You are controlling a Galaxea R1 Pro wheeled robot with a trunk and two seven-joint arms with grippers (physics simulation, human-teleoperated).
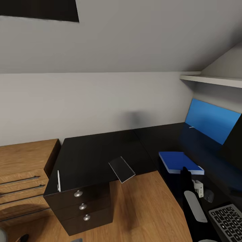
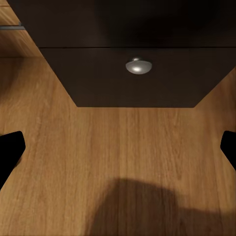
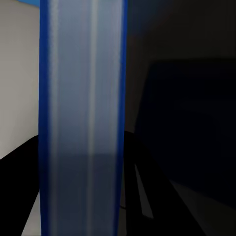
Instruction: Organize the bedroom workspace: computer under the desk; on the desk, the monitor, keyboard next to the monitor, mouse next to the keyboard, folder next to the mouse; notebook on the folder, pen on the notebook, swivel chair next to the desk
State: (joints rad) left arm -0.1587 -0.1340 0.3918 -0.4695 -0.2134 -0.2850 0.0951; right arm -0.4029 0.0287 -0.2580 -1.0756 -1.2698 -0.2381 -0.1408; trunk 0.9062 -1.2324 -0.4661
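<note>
low, right claw [image 1: 185, 170] clamped edge-on around the folder [image 1: 179, 161] over the desk [image 1: 101, 151]

Soft, even light filled the room; the glossy desk [image 1: 101, 148] mirrored a blue glow at three o'clock. A blurred shadow darkened the floor [image 2: 118, 147] at six o'clock.

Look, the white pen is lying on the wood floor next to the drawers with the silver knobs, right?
Not quite. The pen lies on top of the black desk, near its edge above the drawers with the silver knobs, not on the wood floor. The head view shows it.
</note>
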